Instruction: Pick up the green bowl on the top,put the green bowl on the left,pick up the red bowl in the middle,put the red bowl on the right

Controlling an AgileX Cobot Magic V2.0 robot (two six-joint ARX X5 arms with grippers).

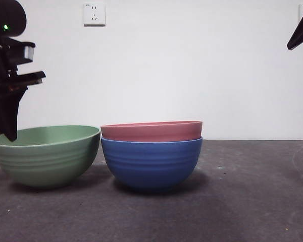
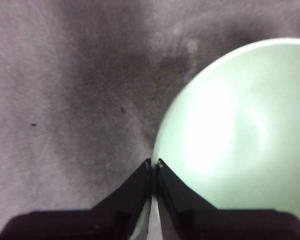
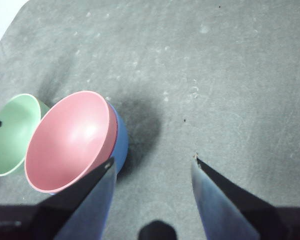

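The green bowl (image 1: 48, 156) stands upright on the table at the left, beside the stack. My left gripper (image 1: 10, 133) reaches down to its far-left rim. In the left wrist view that gripper (image 2: 154, 162) is shut on the rim of the green bowl (image 2: 240, 125), one jaw inside and one outside. The red bowl (image 1: 151, 131) sits nested in a blue bowl (image 1: 151, 161) at the centre. My right gripper (image 3: 152, 162) hangs open high above the table, with the red bowl (image 3: 70, 140) and green bowl (image 3: 12, 130) below it to one side. It shows only as a black tip (image 1: 300, 30) at the top right.
The dark grey table (image 1: 252, 191) stretches bare to the right of the stack. A white wall with a socket (image 1: 94, 14) stands behind. The green bowl nearly touches the blue bowl (image 3: 121, 145).
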